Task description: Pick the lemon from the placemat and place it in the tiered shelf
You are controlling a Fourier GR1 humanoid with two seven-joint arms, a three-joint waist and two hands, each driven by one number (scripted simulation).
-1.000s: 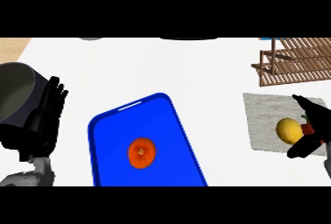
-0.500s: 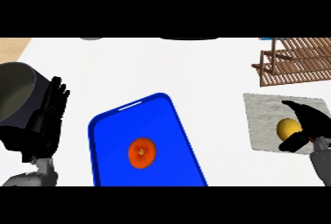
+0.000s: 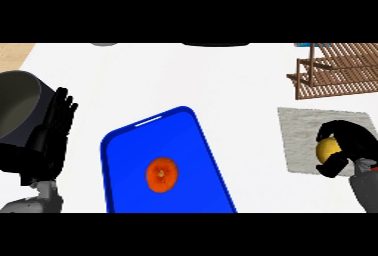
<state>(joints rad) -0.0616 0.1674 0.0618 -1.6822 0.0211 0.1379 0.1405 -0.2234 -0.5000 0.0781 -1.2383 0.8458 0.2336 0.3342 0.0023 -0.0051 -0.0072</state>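
Head view: right hand (image 3: 348, 145) now cupping lemon (image 3: 325, 150) (half-hidden).

Blue cutting board (image 3: 166, 165), lying tilted on the white counter (image 3: 184, 75). An orange rests at the board's centre. A dark pot (image 3: 18, 107) stands left of the board.

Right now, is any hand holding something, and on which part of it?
The right hand curls over the lemon on the placemat, covering its top and right side. The left hand holds nothing.
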